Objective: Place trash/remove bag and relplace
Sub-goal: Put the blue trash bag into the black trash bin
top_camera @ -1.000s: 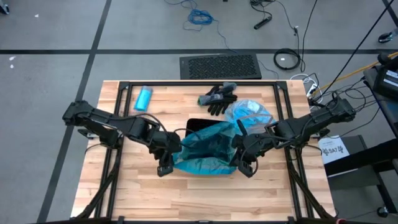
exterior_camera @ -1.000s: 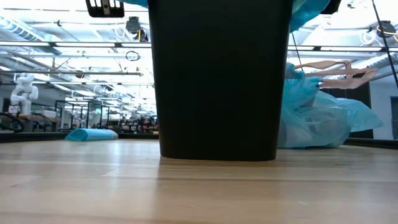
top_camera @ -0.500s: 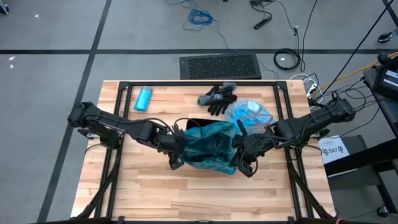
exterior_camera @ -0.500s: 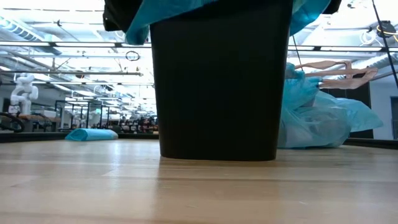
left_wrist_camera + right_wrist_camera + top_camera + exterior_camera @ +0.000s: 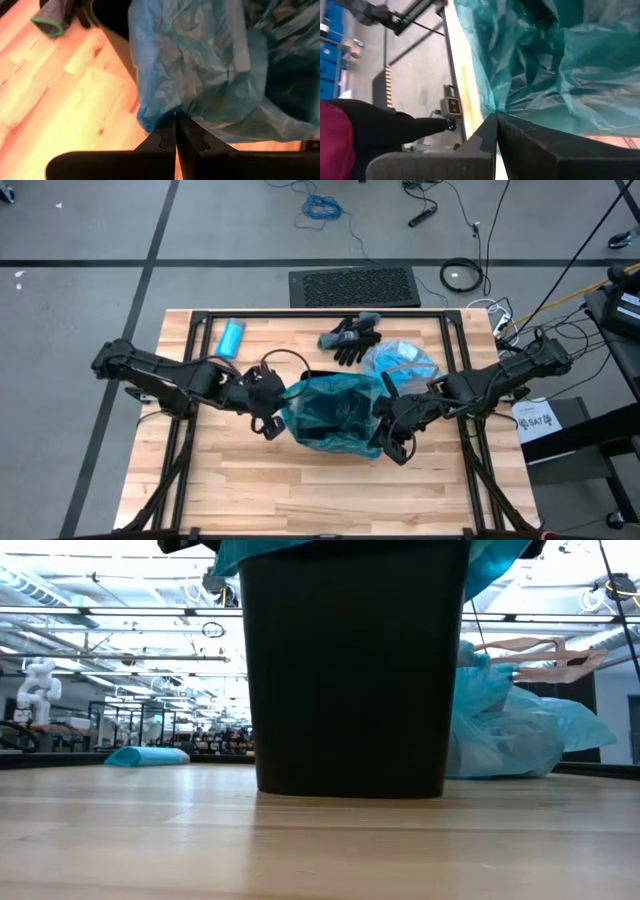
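A thin teal plastic bag is draped over the black plastic bin at the centre of the high view; its left edge is pinched in the closed left gripper; its right edge is clamped in the closed right gripper; a second, filled blue bag is seen at upper right on the wooden table, beside black gloves.

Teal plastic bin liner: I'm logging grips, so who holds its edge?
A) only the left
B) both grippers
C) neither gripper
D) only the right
B: the left gripper and right gripper are each pinched shut on the teal plastic bin liner over the black bin.
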`<move>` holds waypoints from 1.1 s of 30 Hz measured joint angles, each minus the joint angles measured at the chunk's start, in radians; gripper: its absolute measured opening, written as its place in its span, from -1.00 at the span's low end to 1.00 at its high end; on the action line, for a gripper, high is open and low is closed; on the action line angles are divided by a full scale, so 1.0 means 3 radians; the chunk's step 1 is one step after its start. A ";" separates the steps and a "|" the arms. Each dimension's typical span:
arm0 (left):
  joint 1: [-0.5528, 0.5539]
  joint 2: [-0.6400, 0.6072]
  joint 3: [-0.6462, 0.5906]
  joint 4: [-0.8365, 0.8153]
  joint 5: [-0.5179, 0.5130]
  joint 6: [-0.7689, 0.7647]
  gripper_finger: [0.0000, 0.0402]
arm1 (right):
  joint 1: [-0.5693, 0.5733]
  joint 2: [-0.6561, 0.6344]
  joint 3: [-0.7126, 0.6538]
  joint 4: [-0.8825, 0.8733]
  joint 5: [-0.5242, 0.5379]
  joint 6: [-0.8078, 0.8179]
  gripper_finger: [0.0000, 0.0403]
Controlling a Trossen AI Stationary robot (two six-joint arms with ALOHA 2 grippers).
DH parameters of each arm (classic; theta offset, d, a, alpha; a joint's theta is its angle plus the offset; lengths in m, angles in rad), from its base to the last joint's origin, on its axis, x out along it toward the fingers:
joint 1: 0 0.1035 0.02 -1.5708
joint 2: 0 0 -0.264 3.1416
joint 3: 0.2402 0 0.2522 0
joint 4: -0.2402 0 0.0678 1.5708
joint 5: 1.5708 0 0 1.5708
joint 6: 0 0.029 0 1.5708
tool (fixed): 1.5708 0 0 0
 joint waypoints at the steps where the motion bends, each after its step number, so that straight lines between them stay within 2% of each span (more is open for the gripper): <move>1: -0.0001 -0.0026 0.0000 0.0017 0.0000 0.0000 -0.99 | 0.0000 -0.0021 0.0000 0.0039 -0.0001 0.0000 -1.00; 12: 0.0000 -0.0112 0.0000 0.0180 0.0043 0.0000 -0.99 | 0.0000 -0.0262 0.0000 0.0066 0.0013 0.0001 -1.00; 16: 0.0000 -0.0114 0.0000 0.0291 0.0052 0.0002 -0.99 | 0.0000 -0.0352 0.0000 0.0046 0.0155 0.0000 -1.00; 19: 0.0000 -0.0114 0.0000 0.0371 0.0066 0.0023 -0.99 | -0.0001 -0.0403 0.0000 -0.0030 0.0385 -0.0035 -1.00; 24: 0.0000 -0.0113 0.0000 0.0541 0.0240 0.0249 -0.99 | -0.0014 -0.0422 0.0000 -0.0189 0.1018 -0.0102 -1.00; 28: 0.0018 -0.0113 0.0000 0.0573 0.0167 0.0322 -0.99 | -0.0066 -0.0418 0.0000 -0.0415 0.1450 -0.0105 -1.00; 33: 0.0081 -0.0099 0.0000 0.0510 0.0088 0.0270 -0.99 | -0.0212 -0.0402 0.0000 -0.0530 0.1590 -0.0093 -1.00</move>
